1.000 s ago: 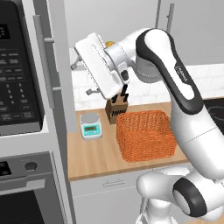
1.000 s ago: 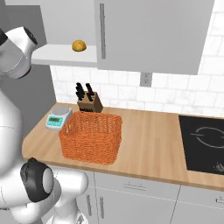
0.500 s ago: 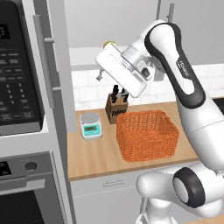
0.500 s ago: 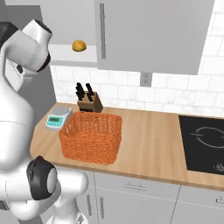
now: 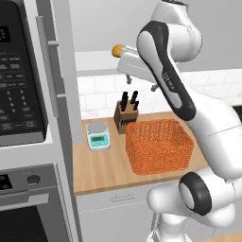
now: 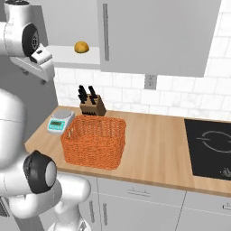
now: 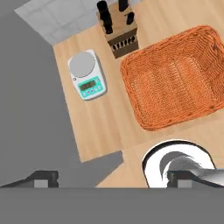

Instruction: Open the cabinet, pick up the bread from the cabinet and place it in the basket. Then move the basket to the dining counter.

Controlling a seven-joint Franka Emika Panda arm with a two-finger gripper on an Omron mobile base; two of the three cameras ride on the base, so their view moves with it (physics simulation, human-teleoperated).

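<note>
Golden-brown round bread (image 6: 81, 47) is exposed on the cabinet shelf (image 6: 74, 57); it must be reached by the spread tool (image 7: 111, 178), then grasped.

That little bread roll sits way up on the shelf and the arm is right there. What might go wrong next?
The bread is small and round on the open cabinet shelf, so a nudge might roll it off the edge. The gripper looks down at the counter, not at the bread, so it must turn a lot, and the hand could bump the shelf. A drop might miss the basket and hit the knife block.
</note>
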